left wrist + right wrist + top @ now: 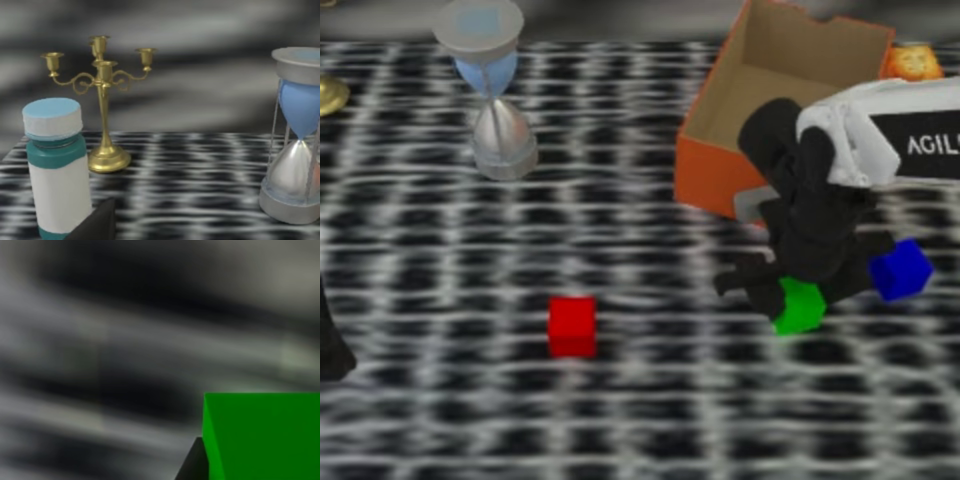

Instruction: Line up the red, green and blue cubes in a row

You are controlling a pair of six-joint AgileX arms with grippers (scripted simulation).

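The right arm's white casing shows the letters "AGIL", cut off at the top view's right edge. The right gripper (790,290) is low over the desk (640,400), jaws closed on the green cube (802,306); the blue cube (900,268) sits just beside it to the right. The red cube (572,326) lies well apart to the left on open desk, and the left gripper (332,345) is parked at the left edge.

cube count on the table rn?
3. Red cube alone, left of centre. Green cube at the right gripper, partly covered by it. Blue cube just right of the green, beside the arm. More could hide under the arm.
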